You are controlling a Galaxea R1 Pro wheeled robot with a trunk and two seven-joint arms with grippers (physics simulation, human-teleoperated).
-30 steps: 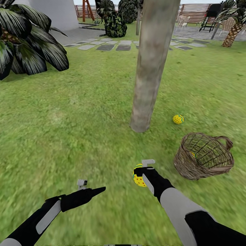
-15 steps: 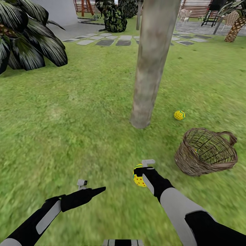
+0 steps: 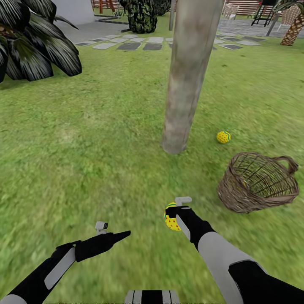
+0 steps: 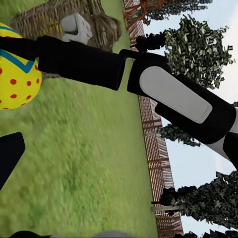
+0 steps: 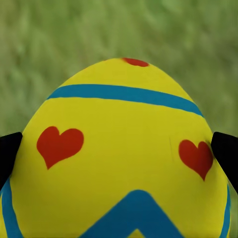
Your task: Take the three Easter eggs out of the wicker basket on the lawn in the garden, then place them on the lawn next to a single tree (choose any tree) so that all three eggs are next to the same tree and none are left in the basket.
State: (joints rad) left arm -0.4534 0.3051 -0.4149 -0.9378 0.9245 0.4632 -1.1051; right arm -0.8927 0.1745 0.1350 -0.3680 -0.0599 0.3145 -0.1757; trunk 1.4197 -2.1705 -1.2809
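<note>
My right gripper (image 3: 172,213) is shut on a yellow Easter egg (image 3: 170,222) with red dots, held above the lawn (image 3: 105,139) in front of the tree (image 3: 185,80). Seen close in the right wrist view, this egg (image 5: 119,158) sits between black fingertips (image 5: 7,153). A second egg (image 3: 223,137) lies on the grass right of the trunk's base. The wicker basket (image 3: 258,182) lies tilted on the grass further right, with a bit of yellow (image 3: 244,184) visible through its weave. My left gripper (image 3: 122,234) hovers open over the grass, holding nothing, left of the held egg (image 4: 17,74).
A big dark-leaved plant (image 3: 33,46) stands at the back left. A stone path (image 3: 131,44) runs behind the tree, with a palm (image 3: 293,29) at the back right. Open grass lies left of the trunk and between trunk and basket. A wooden fence (image 4: 153,148) borders the lawn.
The camera has moved, so the tree, the basket and the lying egg sit higher in the picture. Both arms hold the same pose, and the egg stays in my right gripper.
</note>
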